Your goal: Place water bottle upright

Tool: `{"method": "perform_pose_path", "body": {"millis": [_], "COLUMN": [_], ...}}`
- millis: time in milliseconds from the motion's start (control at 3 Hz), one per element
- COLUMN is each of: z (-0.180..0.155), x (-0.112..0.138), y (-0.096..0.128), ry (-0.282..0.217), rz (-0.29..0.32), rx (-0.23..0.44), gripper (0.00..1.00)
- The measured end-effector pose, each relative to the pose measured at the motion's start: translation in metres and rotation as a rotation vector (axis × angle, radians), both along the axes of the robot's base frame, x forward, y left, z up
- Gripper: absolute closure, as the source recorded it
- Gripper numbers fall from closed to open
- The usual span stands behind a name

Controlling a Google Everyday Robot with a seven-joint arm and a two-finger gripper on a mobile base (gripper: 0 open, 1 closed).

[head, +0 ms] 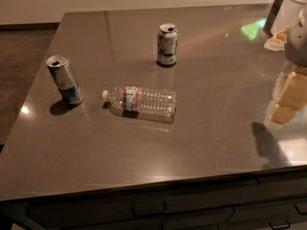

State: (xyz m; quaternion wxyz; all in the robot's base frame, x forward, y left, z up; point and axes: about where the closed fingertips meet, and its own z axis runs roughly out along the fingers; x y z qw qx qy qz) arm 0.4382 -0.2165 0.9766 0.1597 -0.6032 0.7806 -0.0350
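The water bottle [141, 102] lies on its side near the middle of the dark table [206, 104]. It is clear and ribbed, with its white cap pointing left and a red-and-blue label band near the neck. My gripper [298, 41] shows as a grey body with pale yellow fingers at the right edge of the view. It is above the table, far to the right of the bottle, and holds nothing that I can see. Its shadow falls on the table at the front right.
A silver-blue slim can [64, 79] stands left of the bottle. A green-white can [167, 44] stands behind it. A white container [293, 6] sits at the back right. Drawers run below the table's front edge.
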Motion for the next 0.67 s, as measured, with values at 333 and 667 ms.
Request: {"method": "perform_pose_path", "body": {"millis": [333, 667], "z": [0.000, 0.008], "x": [0.000, -0.001], "y": [0.000, 0.011], "ry": [0.000, -0.002], "rz": [0.000, 0.018], "rx": [0.000, 0.015], "gripper": [0.00, 0.00]}}
